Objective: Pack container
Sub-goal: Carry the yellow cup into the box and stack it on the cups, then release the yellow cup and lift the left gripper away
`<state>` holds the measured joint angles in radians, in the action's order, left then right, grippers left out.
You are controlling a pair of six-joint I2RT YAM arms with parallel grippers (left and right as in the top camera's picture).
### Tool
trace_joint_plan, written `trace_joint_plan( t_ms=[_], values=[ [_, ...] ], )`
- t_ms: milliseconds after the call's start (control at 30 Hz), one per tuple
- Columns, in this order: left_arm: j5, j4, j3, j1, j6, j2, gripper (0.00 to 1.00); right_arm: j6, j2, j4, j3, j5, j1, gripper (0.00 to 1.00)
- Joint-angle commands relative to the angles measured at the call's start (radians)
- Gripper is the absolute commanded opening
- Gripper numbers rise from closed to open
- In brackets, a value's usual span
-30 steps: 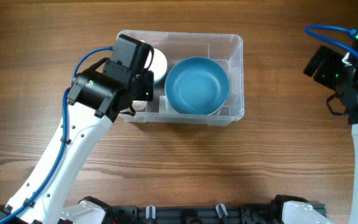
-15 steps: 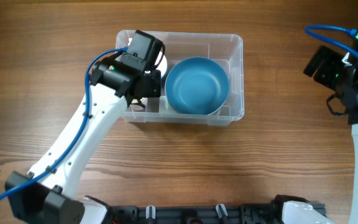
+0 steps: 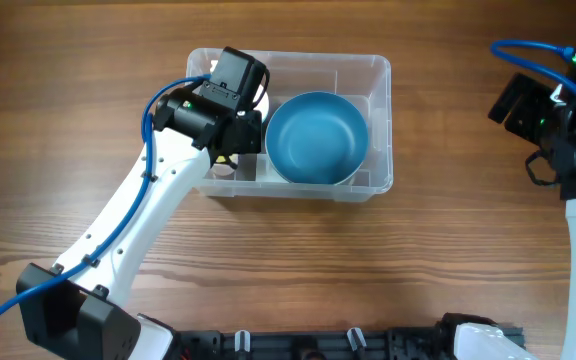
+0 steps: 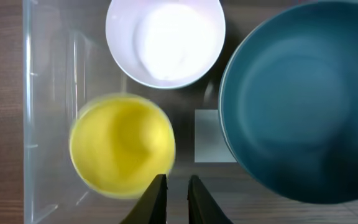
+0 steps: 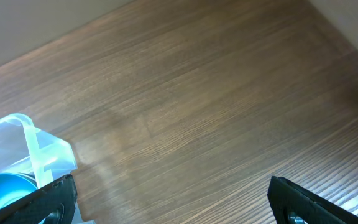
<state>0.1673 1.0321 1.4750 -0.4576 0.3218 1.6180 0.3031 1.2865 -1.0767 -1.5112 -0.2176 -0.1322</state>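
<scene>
One large clear rectangular plastic container (image 3: 380,72) sits mid wooden table (image 5: 197,93), three round bowls inside: one small yellow bowl (image 4: 122,146), one small white bowl (image 4: 165,40), one big blue bowl (image 4: 303,99). Left gripper (image 4: 177,199) hovers above the yellow bowl, jaws barely cracked, gripping nothing. Right gripper (image 5: 173,202) far right, jaws spread wide, empty

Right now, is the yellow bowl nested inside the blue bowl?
No, the yellow bowl is beside the blue bowl with a gap between them.
</scene>
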Motion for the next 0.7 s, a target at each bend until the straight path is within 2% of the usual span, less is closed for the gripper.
trace_joint_plan(
  t_ms=[0, 133, 300, 367, 433, 467, 567, 600, 667],
  values=[
    [0.017, -0.007, 0.011, 0.025, 0.008, 0.007, 0.15, 0.014, 0.000, 0.003, 0.000, 0.002, -0.003, 1.00],
    [0.017, -0.003, 0.011, 0.068, 0.008, 0.005, 0.15, 0.014, 0.000, 0.003, 0.000, 0.001, -0.003, 1.00],
    [0.016, -0.004, 0.011, 0.173, 0.010, -0.008, 0.20, 0.014, 0.000, 0.003, 0.000, 0.002, -0.003, 1.00],
    [0.014, -0.004, 0.011, 0.237, 0.032, -0.011, 0.31, 0.014, 0.000, 0.003, 0.000, 0.002, -0.003, 0.99],
    [0.003, -0.004, 0.011, 0.296, 0.031, -0.011, 0.34, 0.014, 0.000, 0.003, 0.000, 0.001, -0.003, 1.00],
    [0.000, -0.004, 0.011, 0.324, 0.031, -0.011, 0.41, 0.014, 0.000, 0.003, 0.000, 0.002, -0.003, 1.00],
    [-0.002, -0.006, 0.011, 0.392, 0.031, -0.011, 0.95, 0.014, 0.000, 0.003, 0.000, 0.001, -0.003, 1.00],
    [-0.002, -0.007, 0.011, 0.411, 0.031, -0.011, 1.00, 0.014, 0.000, 0.003, 0.000, 0.002, -0.003, 1.00],
    [-0.002, -0.014, 0.011, 0.447, 0.031, -0.011, 1.00, 0.014, 0.000, 0.003, 0.000, 0.002, -0.003, 1.00]
  ],
)
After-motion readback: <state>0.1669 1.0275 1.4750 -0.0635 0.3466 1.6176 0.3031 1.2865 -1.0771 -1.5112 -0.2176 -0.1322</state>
